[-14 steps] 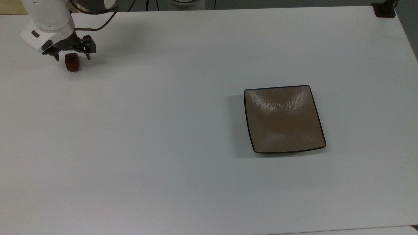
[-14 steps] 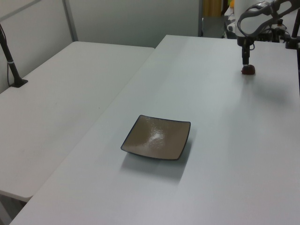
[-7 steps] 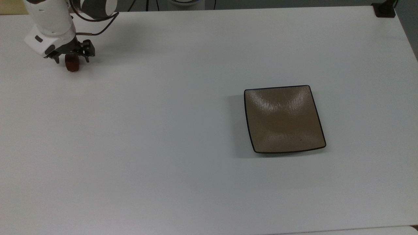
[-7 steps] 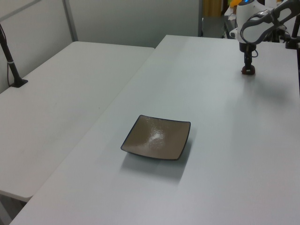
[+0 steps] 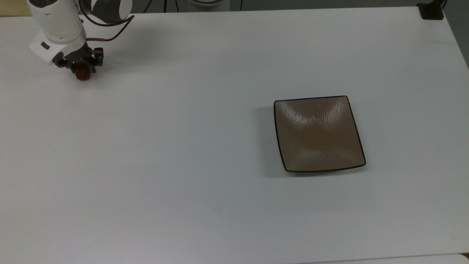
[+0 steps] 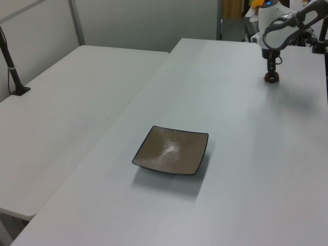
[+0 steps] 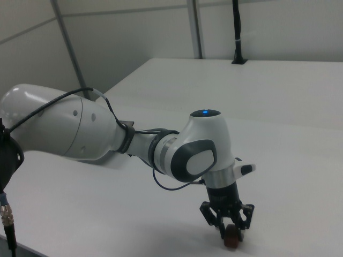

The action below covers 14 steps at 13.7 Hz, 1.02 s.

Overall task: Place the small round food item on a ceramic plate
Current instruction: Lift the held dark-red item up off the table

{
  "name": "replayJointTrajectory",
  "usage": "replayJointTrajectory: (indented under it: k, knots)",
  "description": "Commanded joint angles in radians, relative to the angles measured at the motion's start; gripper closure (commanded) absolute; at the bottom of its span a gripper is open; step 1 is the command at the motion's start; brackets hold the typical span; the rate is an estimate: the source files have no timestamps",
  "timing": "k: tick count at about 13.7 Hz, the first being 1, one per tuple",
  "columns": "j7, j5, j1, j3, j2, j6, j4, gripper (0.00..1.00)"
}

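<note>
Pincer (image 5: pixel 81 66): mine, lowered over the small round food item (image 5: pixel 83 74), fingers straddling it, not visibly clamped yet.
Food item: on the white surface (image 5: pixel 183 146), at ten o'clock in the top view.
Ceramic plate (image 5: pixel 318 134): empty, well apart, toward three o'clock.
Why: I sit low so closing catches the lump squarely.
</note>
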<state>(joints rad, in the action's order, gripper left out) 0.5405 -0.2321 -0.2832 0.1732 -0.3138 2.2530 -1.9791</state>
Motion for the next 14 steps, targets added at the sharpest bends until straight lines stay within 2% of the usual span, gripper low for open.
replayJointTrajectory:
  k: [1, 2, 6, 10, 13, 14]
  knots:
    - [0.012, -0.015, 0.006, 0.011, 0.016, 0.011, -0.02, 0.81]
    - [0.012, -0.013, 0.006, 0.011, 0.019, 0.011, -0.018, 0.88]
    - [-0.001, -0.013, 0.022, 0.009, 0.044, -0.036, -0.007, 0.89]
    - [-0.002, -0.004, 0.076, 0.003, 0.133, -0.151, 0.02, 0.88]
    - [-0.002, 0.014, 0.142, -0.009, 0.235, -0.318, 0.1, 0.87]
    - [-0.002, 0.06, 0.147, -0.036, 0.254, -0.382, 0.153, 0.87]
